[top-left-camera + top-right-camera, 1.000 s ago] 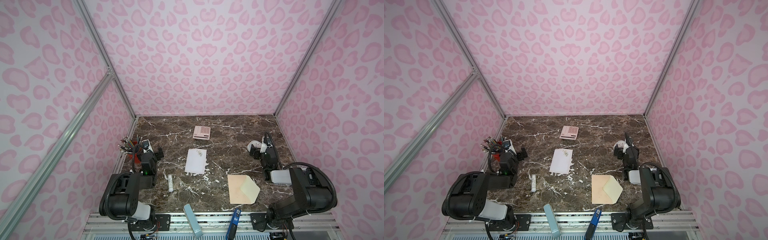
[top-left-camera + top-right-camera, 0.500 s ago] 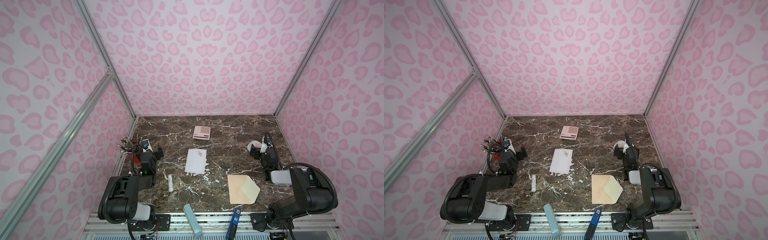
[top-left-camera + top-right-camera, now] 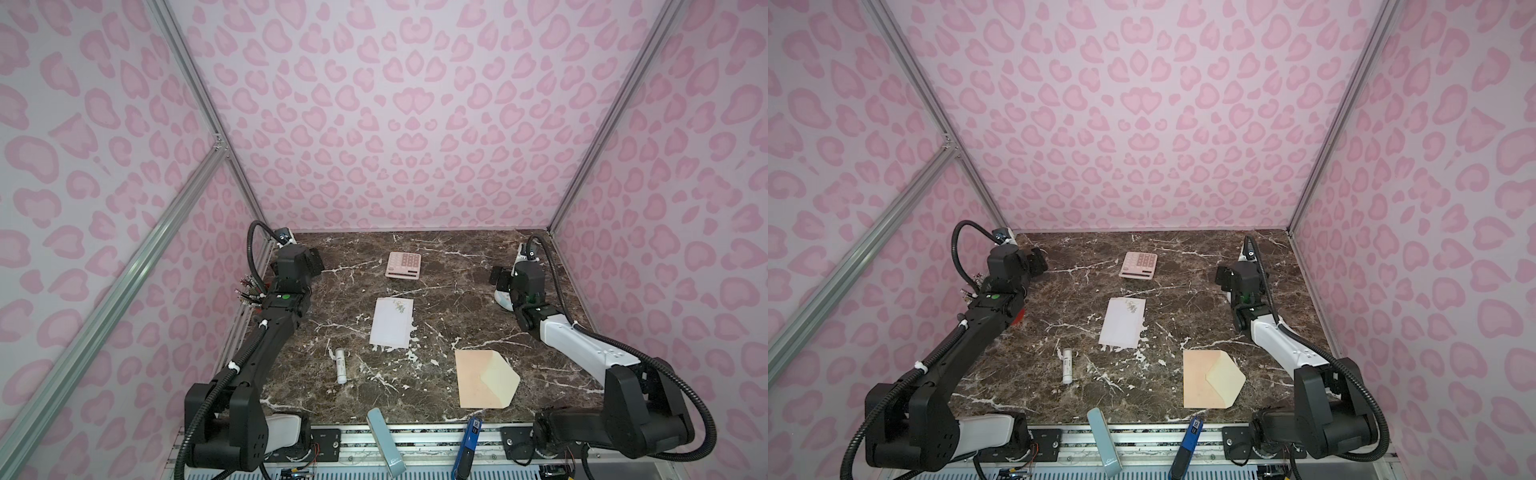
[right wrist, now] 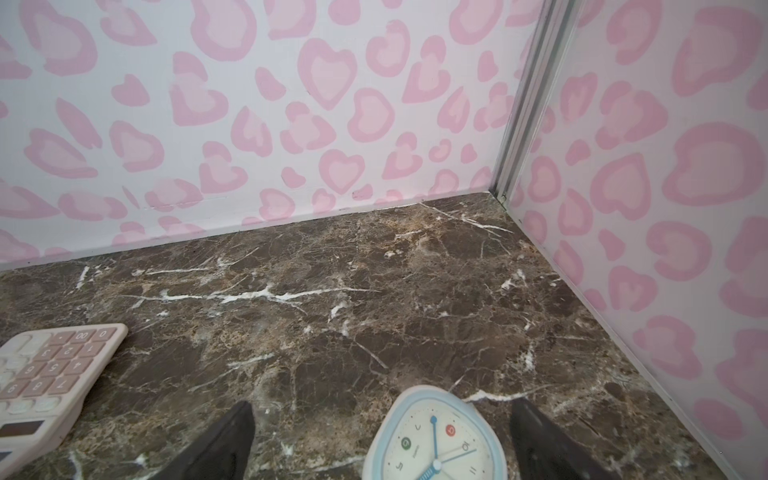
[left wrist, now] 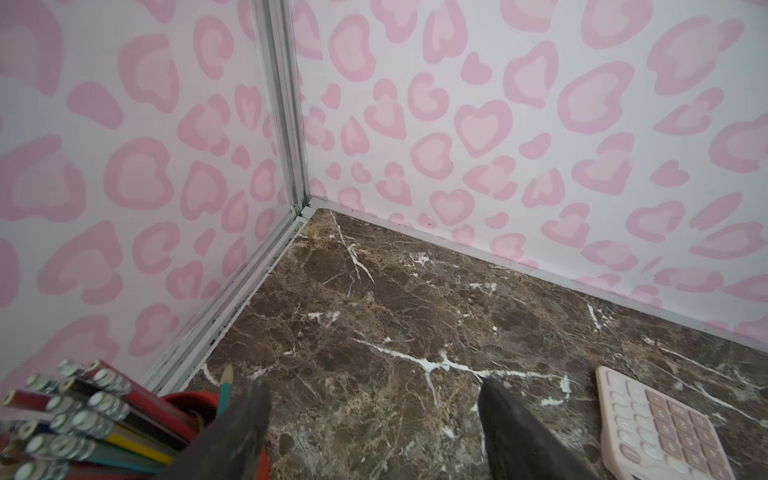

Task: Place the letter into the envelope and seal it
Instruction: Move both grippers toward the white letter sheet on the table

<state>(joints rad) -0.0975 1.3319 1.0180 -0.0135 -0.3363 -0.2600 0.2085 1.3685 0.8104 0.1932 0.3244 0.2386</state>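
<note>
Mid-table: the letter (image 3: 392, 322) is lying flat and face up, with its grey motif at the far right corner. Nothing is touching it. In both top views it is sitting well apart from both of your arms.

Near right: the envelope (image 3: 473, 380) is lying flat, apart from the letter. Its flap (image 3: 502, 380) is lying open and pointing right, with the cream inner side up.

Far of the letter: the calculator (image 3: 403, 265) is lying flat on the table (image 3: 457, 257).

Left of the letter, nearer you: a white tube (image 3: 341, 365) is lying on its side.

Your left gripper (image 5: 374, 384) is hovering at the far left and facing the far left corner. Its fingers (image 5: 253, 411) are standing spread over bare marble and grasping nothing. A red cup (image 5: 189, 405) of pencils (image 5: 95, 411) is sitting just beside it, and the calculator is showing at the edge of the wrist view.

Your right gripper (image 4: 383, 404) is hovering at the far right and facing the far right corner. Its fingers (image 4: 232, 432) are standing wide apart and holding nothing. A pale blue clock (image 4: 436, 436) is lying on the table below it, and neither finger is touching the clock.
</note>
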